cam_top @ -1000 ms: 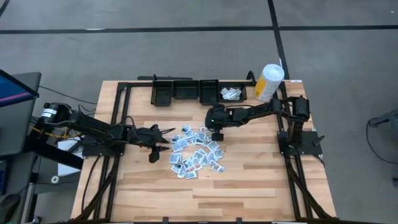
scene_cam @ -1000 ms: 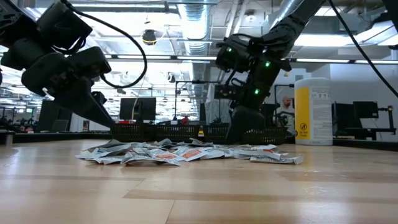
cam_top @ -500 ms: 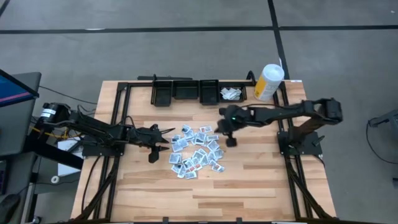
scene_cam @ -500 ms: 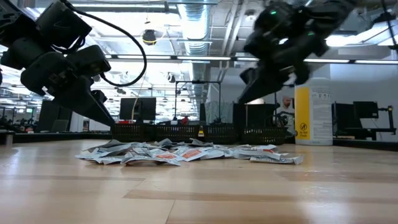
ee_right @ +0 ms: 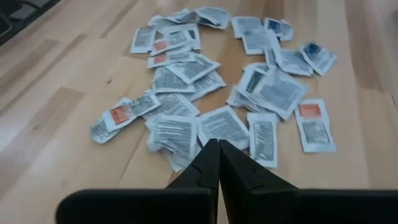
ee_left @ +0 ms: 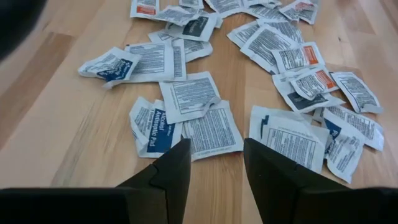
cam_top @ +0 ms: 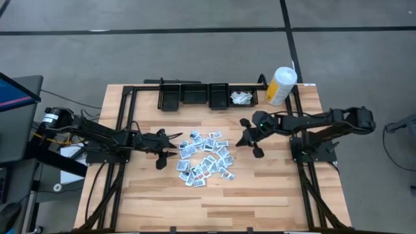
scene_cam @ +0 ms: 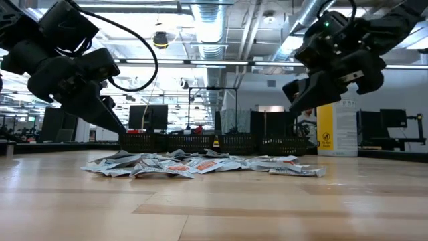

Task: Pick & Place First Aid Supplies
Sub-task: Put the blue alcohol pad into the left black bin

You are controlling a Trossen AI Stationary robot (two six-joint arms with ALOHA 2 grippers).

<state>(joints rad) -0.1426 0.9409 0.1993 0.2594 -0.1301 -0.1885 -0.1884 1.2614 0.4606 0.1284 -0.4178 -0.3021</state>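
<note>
Grey floor [cam_top: 195, 58], dark seams; exposed ceiling ducts [scene_cam: 214, 17], strip lights

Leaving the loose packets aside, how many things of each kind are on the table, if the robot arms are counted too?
Black bins: 4
White-and-yellow canister: 1
Robot arms (left, right): 2
Total: 7

Packets [cam_top: 205, 158] mid-table between both arms, bins [cam_top: 194, 96] behind, canister [cam_top: 281, 85] right.
</note>
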